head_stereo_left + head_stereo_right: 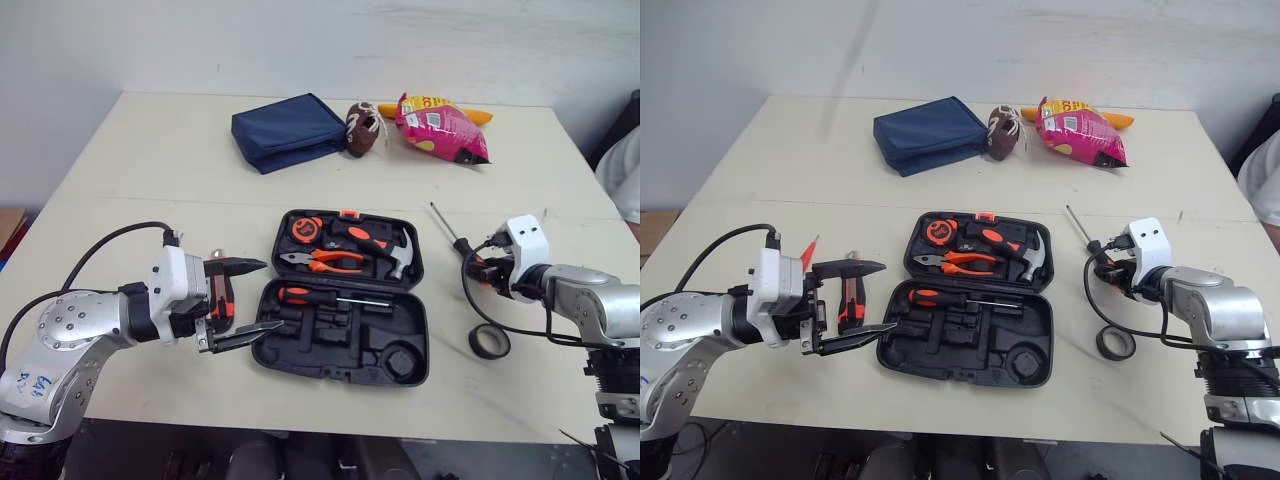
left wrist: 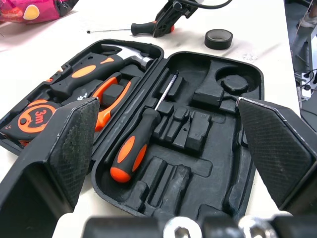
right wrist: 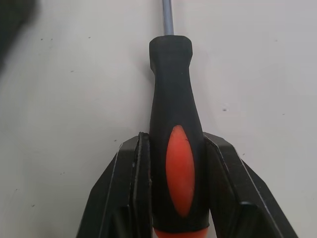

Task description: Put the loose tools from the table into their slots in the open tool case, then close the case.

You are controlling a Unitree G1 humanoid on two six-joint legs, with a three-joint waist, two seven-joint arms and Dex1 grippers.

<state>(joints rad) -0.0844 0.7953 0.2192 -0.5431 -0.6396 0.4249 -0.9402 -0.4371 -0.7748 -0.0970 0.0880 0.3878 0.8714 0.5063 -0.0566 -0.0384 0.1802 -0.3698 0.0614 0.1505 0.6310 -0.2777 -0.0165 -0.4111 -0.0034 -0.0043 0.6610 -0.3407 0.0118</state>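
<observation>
Right arm lies low, its right gripper (image 3: 176, 146) clamping the screwdriver (image 3: 171, 89) handle right of the tool case (image 1: 345, 345). Left gripper (image 1: 272, 295) spread wide, left of it.

bright even indoor light, soft faint shadows beneath objects

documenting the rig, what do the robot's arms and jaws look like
The left arm and right arm are silver-grey metal with white wrist housings and looping black cables; the left carries blue handwritten marks. Jaws are black, wedge-shaped, with textured inner pads.
</observation>
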